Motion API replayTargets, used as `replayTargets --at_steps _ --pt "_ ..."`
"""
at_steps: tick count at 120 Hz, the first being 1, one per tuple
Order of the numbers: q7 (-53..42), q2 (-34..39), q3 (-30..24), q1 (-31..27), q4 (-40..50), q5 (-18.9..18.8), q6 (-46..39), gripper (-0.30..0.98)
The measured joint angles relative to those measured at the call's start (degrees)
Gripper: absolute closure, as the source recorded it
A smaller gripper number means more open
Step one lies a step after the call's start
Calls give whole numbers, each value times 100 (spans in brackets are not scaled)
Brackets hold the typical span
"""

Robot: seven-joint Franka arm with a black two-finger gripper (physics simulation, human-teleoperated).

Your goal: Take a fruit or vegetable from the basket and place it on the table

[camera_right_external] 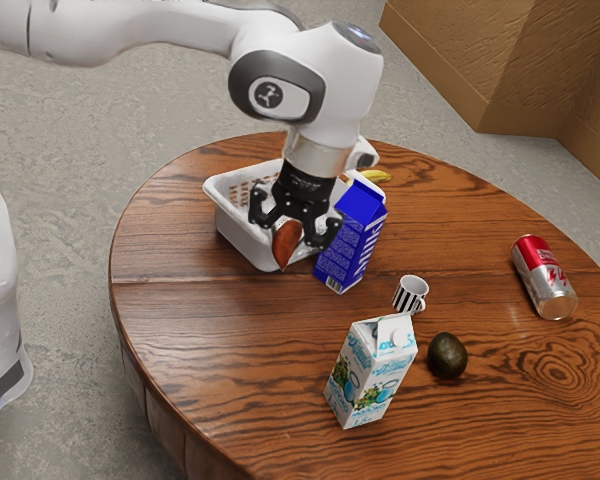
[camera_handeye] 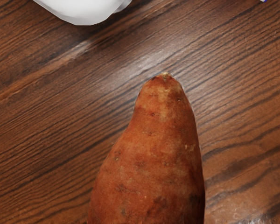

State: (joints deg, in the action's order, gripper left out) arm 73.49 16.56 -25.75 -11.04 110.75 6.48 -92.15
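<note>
In the exterior view my gripper [camera_right_external: 297,237] hangs at the near side of the white basket [camera_right_external: 239,231], shut on a reddish-brown sweet potato [camera_right_external: 286,246] that points downward. My hand covers part of the basket's interior. The wrist view has the sweet potato [camera_handeye: 151,158] large under the hand, with wooden table [camera_handeye: 51,126] behind it and a rounded white piece of the basket [camera_handeye: 86,10] beyond its tip.
A blue milk carton [camera_right_external: 354,238] stands close beside my gripper. Further out are a striped mug [camera_right_external: 410,294], a white carton [camera_right_external: 368,375], a dark avocado [camera_right_external: 447,356] and a red-silver can [camera_right_external: 544,278]. Something yellow [camera_right_external: 377,176] lies behind the blue carton.
</note>
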Motion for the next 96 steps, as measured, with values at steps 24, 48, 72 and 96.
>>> replayTargets --at_steps 24,48,72,96 --pt "154 -131 -192 -47 -127 -2 -98 43" --pt "291 -149 -418 -173 -114 44 -256 10" --pt "389 -528 -1718 -203 -541 -1136 -112 2" --pt "344 -555 -1484 -357 -693 -1038 -156 1"
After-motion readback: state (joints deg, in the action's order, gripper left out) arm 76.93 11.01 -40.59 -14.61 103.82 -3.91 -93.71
